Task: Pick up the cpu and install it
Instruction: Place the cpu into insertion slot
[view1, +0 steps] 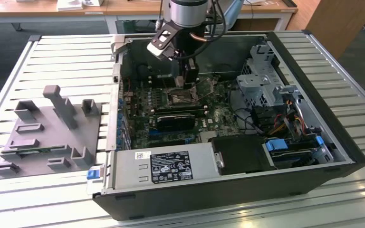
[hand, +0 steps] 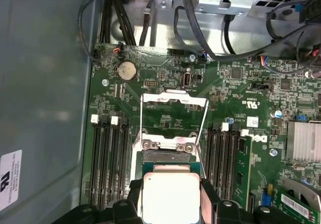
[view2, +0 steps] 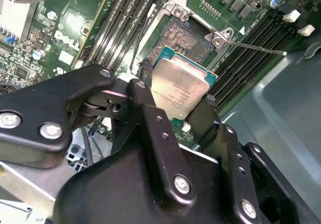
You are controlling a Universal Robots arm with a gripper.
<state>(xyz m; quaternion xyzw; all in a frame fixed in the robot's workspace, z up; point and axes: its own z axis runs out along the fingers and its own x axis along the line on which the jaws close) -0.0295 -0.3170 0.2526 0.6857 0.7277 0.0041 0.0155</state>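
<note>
The cpu (view2: 179, 89) (hand: 170, 196), a flat square chip with a silvery top plate, sits between the black fingers (view2: 145, 98) of my gripper (view2: 176, 92) (hand: 170, 206), which is shut on it. The chip hangs slightly tilted just above the open motherboard socket (view2: 181, 39) (hand: 165, 156). The socket's metal load plate (hand: 173, 99) is flipped up and back, and its thin lever (view2: 256, 47) stands out to the side. In the exterior view my gripper (view1: 189, 80) reaches down inside the open computer case over the socket (view1: 182, 98).
Memory slots (hand: 108, 158) (hand: 225, 156) flank the socket on both sides. A finned heat sink (hand: 303, 141) and cables (hand: 281, 38) lie nearby. The case holds a power supply (view1: 163, 166) and a drive cage (view1: 265, 78). A grey fixture (view1: 49, 128) stands on the exterior view's left.
</note>
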